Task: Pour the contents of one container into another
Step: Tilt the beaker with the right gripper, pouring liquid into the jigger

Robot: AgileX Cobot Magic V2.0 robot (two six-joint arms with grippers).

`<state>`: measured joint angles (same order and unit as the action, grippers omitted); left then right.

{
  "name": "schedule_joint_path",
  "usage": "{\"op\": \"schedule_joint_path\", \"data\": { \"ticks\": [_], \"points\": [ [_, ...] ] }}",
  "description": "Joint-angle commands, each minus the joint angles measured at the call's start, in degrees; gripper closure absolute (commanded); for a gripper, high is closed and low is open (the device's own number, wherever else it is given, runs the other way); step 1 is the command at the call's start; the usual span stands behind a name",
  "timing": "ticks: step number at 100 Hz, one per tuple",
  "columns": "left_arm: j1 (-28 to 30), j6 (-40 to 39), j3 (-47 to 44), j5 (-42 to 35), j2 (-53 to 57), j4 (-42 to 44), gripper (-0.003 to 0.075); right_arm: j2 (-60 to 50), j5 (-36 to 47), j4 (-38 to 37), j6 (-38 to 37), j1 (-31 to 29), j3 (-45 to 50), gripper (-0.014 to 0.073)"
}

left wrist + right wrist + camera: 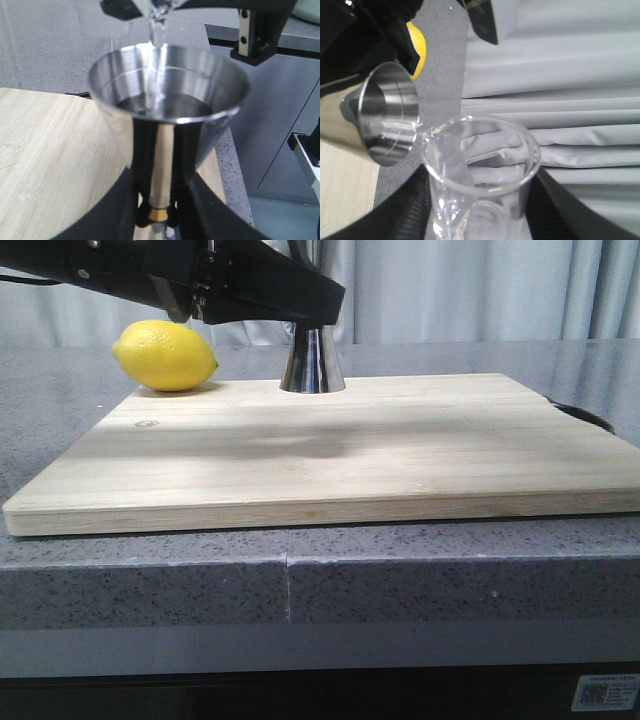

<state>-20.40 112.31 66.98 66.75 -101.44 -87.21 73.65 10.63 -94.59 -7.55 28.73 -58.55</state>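
The steel jigger is held above the wooden board, and my left gripper is shut on its narrow waist at the gold band. Clear liquid lies in its upper cup. In the front view only its lower cone shows beneath the black arm. My right gripper is shut on the clear glass beaker, which is tipped with its lip over the jigger's rim. In the left wrist view the beaker's lip hangs over the cup and a thin clear stream falls from it.
A yellow lemon lies at the board's back left corner, close to the jigger. The wooden cutting board rests on a grey speckled counter. A dark object shows at the board's right edge. Grey curtains hang behind.
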Motion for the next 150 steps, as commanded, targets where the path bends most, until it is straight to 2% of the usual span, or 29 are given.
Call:
{"op": "schedule_joint_path", "data": {
  "ticks": [1,150],
  "points": [
    [-0.7,-0.6,1.6,6.0,3.1,-4.2,0.0649,-1.5,-0.2,0.1,0.0,0.0,-2.1,0.0357],
    [-0.7,-0.6,1.6,6.0,3.1,-4.2,0.0649,-1.5,-0.3,-7.5,0.0,0.0,-2.1,0.0357]
  ]
}}
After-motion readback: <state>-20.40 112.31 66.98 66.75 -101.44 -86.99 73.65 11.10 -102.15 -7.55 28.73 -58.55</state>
